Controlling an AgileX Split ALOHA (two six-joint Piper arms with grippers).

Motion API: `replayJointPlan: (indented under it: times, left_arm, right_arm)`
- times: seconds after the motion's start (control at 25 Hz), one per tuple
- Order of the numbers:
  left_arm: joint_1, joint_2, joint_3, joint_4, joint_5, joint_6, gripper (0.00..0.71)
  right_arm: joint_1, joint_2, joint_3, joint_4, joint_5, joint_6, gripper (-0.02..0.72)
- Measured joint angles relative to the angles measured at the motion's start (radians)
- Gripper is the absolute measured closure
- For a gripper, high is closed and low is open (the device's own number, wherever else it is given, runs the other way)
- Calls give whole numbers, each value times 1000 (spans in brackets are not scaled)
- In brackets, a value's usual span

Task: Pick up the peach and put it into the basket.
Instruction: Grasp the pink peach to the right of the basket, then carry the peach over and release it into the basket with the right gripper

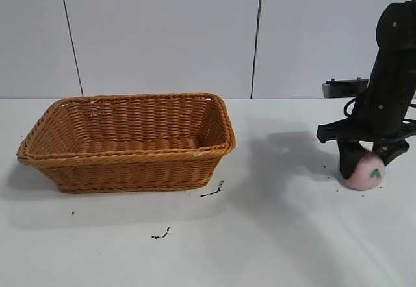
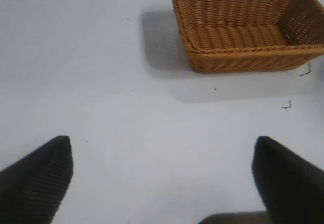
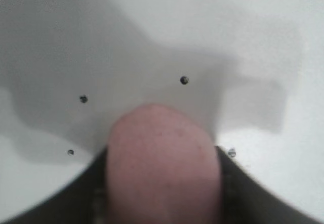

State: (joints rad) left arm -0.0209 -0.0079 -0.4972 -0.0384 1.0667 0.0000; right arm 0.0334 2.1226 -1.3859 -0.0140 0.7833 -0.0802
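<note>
1. My right claw (image 1: 365, 163) was down at the counter (image 1: 273, 235) on the right side, its fingers closed around the peach (image 1: 365, 171).
2. The peach (image 3: 162, 163) sat on the counter, pressed between both fingers (the green leaf mark faced outward).
3. The basket (image 1: 130, 141) stood well apart to the left.
4. My left claw (image 2: 162, 183) hung above bare counter with its fingers spread wide, the basket (image 2: 248, 29) farther off.
5. Small dark specks (image 1: 213, 191) lay near the basket.
</note>
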Motion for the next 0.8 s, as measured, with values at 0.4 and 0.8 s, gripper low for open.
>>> replayJointPlan:
  times: [0.4, 0.8]
  left_arm:
    - [0, 0, 0, 0, 0, 0, 17]
    - [0, 0, 0, 0, 0, 0, 17]
  right_arm:
    - [0, -146, -293, 26, 318, 0, 712]
    - [187, -146, -574, 40, 417, 0, 712]
